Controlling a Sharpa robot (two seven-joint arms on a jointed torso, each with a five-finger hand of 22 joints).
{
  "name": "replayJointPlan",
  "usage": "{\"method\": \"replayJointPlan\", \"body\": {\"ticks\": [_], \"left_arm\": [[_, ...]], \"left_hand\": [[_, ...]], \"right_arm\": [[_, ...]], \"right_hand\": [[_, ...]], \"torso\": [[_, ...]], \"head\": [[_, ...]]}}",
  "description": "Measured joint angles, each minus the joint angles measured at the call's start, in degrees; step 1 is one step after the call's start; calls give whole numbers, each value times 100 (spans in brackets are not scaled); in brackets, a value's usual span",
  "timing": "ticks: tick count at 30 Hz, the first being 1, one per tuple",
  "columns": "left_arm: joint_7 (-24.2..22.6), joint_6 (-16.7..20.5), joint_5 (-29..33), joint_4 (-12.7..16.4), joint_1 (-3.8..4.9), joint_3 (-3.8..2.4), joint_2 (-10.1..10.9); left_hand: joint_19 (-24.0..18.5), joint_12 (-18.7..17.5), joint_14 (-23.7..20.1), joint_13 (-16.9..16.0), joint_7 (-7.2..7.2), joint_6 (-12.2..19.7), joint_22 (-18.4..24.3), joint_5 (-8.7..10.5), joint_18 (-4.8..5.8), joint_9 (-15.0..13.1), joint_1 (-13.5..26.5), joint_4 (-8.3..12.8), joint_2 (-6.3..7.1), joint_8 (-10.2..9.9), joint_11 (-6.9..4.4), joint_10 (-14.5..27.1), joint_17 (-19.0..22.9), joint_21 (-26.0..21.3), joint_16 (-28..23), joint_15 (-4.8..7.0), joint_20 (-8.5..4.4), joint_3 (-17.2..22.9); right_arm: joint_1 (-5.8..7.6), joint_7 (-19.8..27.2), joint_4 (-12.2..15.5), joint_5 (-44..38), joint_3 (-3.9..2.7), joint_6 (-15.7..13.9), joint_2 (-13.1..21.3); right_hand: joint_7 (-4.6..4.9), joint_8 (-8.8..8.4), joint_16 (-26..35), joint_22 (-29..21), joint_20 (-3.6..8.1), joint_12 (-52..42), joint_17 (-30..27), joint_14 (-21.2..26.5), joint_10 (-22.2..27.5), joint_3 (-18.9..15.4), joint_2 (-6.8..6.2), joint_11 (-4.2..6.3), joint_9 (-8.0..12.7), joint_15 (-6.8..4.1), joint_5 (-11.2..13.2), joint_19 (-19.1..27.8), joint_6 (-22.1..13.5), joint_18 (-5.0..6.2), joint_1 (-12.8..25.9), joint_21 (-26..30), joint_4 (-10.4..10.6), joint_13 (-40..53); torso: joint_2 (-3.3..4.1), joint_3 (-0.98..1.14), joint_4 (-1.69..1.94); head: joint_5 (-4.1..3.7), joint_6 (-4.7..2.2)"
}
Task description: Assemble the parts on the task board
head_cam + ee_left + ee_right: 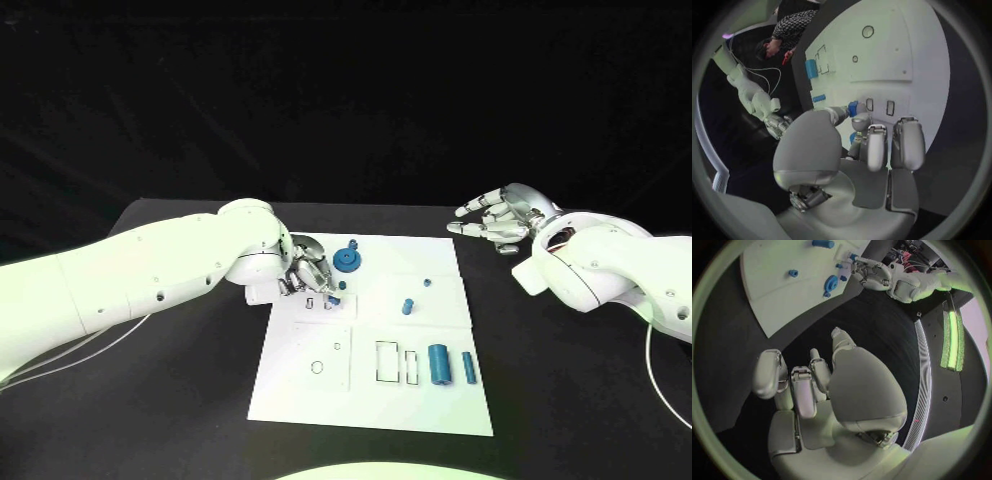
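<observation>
The white task board (378, 400) lies in the middle of the black table. My left hand (303, 274) hovers over the board's far left part and pinches a small blue piece (853, 107) between thumb and fingertip, just above two small rectangular slots (890, 107). A round blue part (348, 261) stands beside that hand. A small blue peg (408, 306) stands mid-board. Two blue cylinders (438, 364) lie near the right edge. My right hand (498, 222) hangs above bare table right of the board, fingers apart and loosely bent, holding nothing.
Black table surrounds the board on all sides. Outlined recesses (389, 362) and small holes (317, 367) mark the board's near half. In the right wrist view the board (773, 295) and the round blue part (831, 282) lie well beyond my right hand (817, 385).
</observation>
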State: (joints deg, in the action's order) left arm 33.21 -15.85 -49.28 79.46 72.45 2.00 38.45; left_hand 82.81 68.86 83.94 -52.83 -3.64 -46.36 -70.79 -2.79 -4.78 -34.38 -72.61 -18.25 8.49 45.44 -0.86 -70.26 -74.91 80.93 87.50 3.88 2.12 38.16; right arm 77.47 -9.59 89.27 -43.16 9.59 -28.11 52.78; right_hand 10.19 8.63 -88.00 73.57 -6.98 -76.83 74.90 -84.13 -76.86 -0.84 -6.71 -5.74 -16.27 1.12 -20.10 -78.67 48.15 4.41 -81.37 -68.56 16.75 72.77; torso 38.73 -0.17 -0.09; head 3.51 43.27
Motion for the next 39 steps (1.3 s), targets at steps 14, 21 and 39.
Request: {"method": "replayJointPlan", "body": {"ticks": [14, 21, 39], "left_arm": [[-80, 548, -229, 445, -58, 41, 289], [-144, 760, -658, 624, -124, 68, 379], [-149, 937, -1129, 683, -227, 90, 390]], "left_hand": [[0, 98, 1, -176, 25, -5, 41, -29, 0, -802, 190, 89, 187, 44, -27, -154, 0, 0, -39, 42, 0, 276], [0, 120, 1, -215, 50, -34, 51, -53, 0, -847, 224, 81, 221, 44, -43, -180, 0, 0, -77, 42, 1, 298], [1, 120, 1, -246, 67, -56, 50, -84, 0, -858, 308, 172, 305, 68, -47, -215, 0, 0, -104, 41, 1, 423]], "right_arm": [[-2, 0, 0, -3, 2, 3, 24], [-10, 11, -3, -6, 4, -3, 27], [-23, 18, -9, -16, 7, -4, 30]], "right_hand": [[0, 0, 0, 0, 0, 0, 4, 0, 0, 0, 0, 0, 0, 0, -16, 0, 0, 0, 0, 0, 0, 0], [0, 0, 0, 0, 0, 0, 4, 0, 0, 0, 0, 0, -1, 0, -32, 0, 0, 0, 0, 0, 0, 0], [0, 0, 0, -8, 0, 0, 3, 0, 0, 0, 0, 0, 5, 0, -32, 0, 0, 0, 0, 0, 0, 0]], "torso": [[2, 1, 8], [2, -2, 8], [8, -3, -14]], "head": [[24, 35], [45, 56], [65, 69]]}}
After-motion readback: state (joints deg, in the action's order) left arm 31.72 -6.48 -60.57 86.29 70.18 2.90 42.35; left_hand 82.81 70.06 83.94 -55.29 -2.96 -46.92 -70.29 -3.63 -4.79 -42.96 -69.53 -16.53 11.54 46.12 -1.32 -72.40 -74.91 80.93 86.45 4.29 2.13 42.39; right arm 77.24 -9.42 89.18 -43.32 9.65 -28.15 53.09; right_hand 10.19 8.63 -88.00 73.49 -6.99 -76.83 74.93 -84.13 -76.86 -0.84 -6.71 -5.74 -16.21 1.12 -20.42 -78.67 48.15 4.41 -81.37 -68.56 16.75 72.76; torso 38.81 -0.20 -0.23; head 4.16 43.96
